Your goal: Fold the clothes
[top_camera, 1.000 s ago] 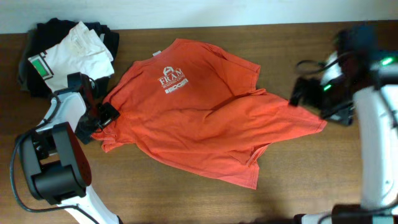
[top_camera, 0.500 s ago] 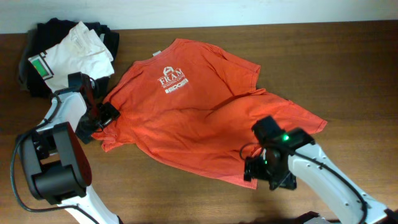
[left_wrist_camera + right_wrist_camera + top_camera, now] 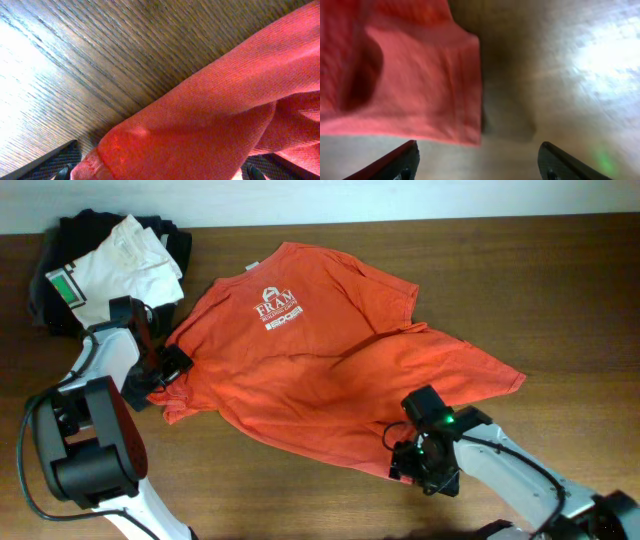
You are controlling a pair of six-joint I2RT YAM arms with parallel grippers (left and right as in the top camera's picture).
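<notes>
Dark brown wood-grain table (image 3: 560, 300) fills the overhead view, with a strip of pale wall along the top edge. A red-orange short-sleeved cotton T-shirt (image 3: 320, 370) lies spread front-up across the middle of the frame, rumpled, its collar toward the upper left and its hem toward the lower right. The white block lettering (image 3: 277, 308) sits on the chest, in the upper-left part of the shirt.

In the upper left corner a white garment with a green patch (image 3: 110, 270) rests on top of black folded garments (image 3: 90, 225), apart from the shirt.

At the left of the frame the left gripper (image 3: 165, 370) is down at the shirt's sleeve edge. In its wrist view the left gripper (image 3: 160, 172) has its jaws spread as wide as they go, and a fold of the orange cloth (image 3: 210, 110) lies between them unclamped.

At the lower middle of the frame the right gripper (image 3: 405, 465) is at the bottom hem. In the blurred wrist view the right gripper (image 3: 480, 165) has its jaws well apart and grips nothing. A corner of the shirt (image 3: 410, 85) lies just ahead of them on the wood.
</notes>
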